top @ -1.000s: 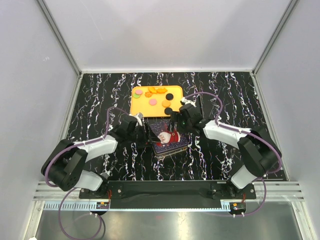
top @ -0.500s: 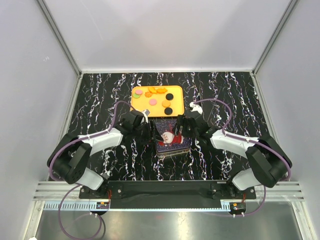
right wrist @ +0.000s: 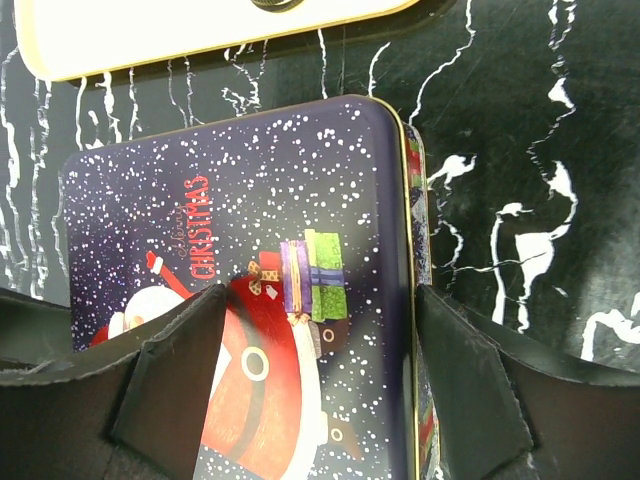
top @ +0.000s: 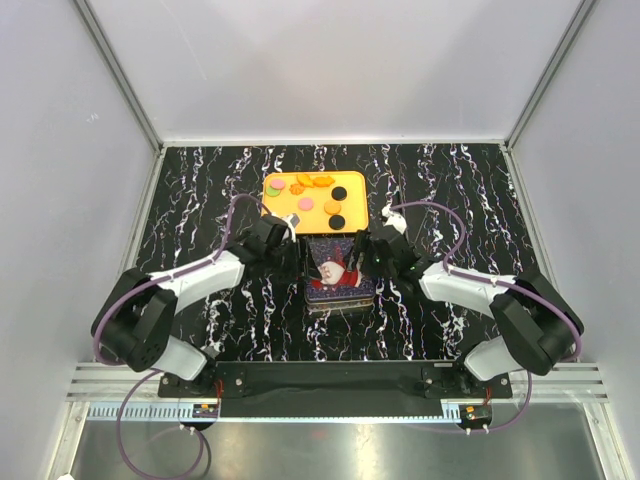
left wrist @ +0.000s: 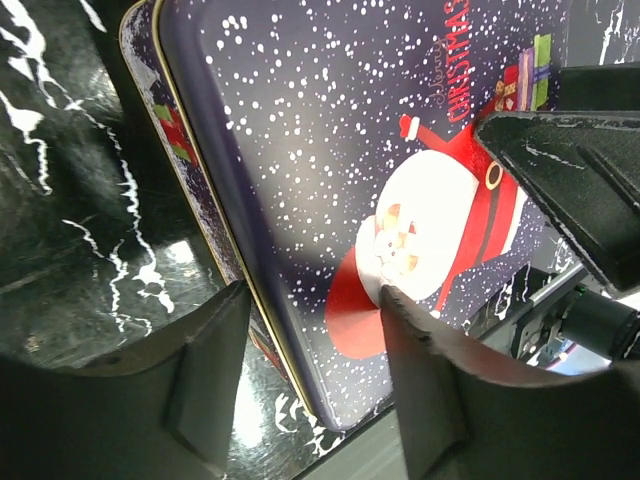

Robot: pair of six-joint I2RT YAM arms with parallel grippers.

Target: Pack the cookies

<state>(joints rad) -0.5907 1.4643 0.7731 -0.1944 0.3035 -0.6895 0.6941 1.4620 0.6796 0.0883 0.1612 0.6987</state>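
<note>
From above, the cookies (top: pixel 315 192) lay on the tray (top: pixel 272 212) beyond the shut tin (top: pixel 338 278), with the left gripper (top: pixel 290 262) and right gripper (top: pixel 362 258) at its sides. I judged the lid (left wrist: pixel 330 150) had to come off first, each side pinched and raised together.

Left wrist: jaws spread astride the lid's edge, unclenched.

Right wrist: jaws likewise wide, holding nothing. The tin's inside was hidden and no cookies showed.

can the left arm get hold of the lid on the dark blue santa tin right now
Probably yes: the left gripper is open, its fingers straddling the edge of the dark blue rectangular Santa tin lid, nothing between.
</note>
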